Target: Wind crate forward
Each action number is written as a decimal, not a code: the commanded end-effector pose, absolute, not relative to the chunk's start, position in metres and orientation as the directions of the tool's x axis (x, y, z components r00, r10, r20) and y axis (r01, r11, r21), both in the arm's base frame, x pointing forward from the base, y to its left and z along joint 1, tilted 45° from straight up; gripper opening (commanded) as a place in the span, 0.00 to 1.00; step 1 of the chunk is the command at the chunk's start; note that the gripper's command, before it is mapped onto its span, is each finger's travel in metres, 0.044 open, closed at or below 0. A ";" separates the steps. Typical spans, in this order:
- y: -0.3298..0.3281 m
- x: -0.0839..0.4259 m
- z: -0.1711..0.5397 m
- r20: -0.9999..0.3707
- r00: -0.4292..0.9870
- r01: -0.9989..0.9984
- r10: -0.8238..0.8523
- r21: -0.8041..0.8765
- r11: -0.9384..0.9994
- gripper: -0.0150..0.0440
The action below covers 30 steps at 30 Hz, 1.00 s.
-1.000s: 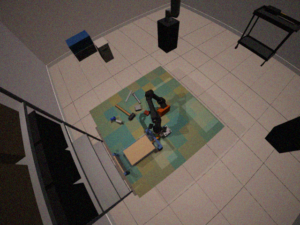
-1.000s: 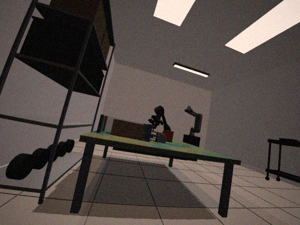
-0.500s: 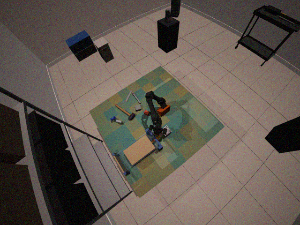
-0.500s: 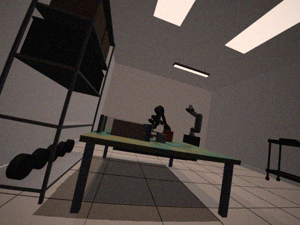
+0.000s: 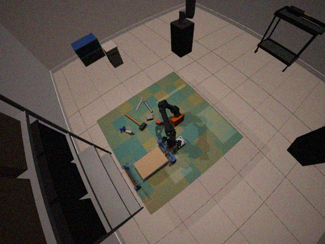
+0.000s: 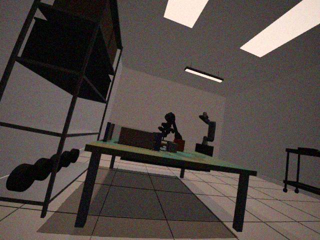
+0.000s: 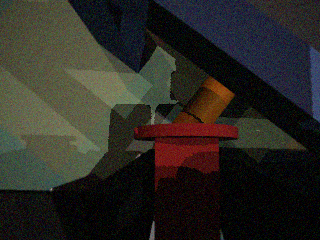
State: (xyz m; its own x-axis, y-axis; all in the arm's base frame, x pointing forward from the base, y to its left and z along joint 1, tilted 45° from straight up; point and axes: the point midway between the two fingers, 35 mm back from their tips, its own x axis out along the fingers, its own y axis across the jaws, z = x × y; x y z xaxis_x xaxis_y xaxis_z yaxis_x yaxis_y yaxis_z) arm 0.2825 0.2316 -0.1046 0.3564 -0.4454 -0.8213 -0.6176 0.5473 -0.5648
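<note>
Workshop with mallet (image 5: 133, 120) and shelving (image 5: 68, 133) (image 6: 67, 121)

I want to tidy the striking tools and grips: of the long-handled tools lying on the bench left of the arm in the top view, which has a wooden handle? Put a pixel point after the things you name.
The mallet with the orange-brown handle and dark block head (image 5: 142, 126); the others are grey.

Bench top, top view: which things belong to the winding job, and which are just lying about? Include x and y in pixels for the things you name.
Job:
- crate (image 5: 151, 162) (image 6: 135, 137)
- winch (image 5: 182, 140) (image 6: 171, 146)
- blue frame (image 5: 172, 156) (image 6: 157, 141) (image 7: 240, 37)
- red handle, held (image 7: 186, 162)

Apparently lying about:
- mallet (image 5: 135, 121)
- blue-and-white tool (image 5: 127, 130)
- two grey bars (image 5: 139, 104)
- grey block (image 5: 149, 117)
- red block (image 5: 158, 122)
</note>
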 end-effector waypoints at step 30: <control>0.261 0.278 -0.134 -0.831 0.351 -0.618 -0.431 -0.551 0.561 0.25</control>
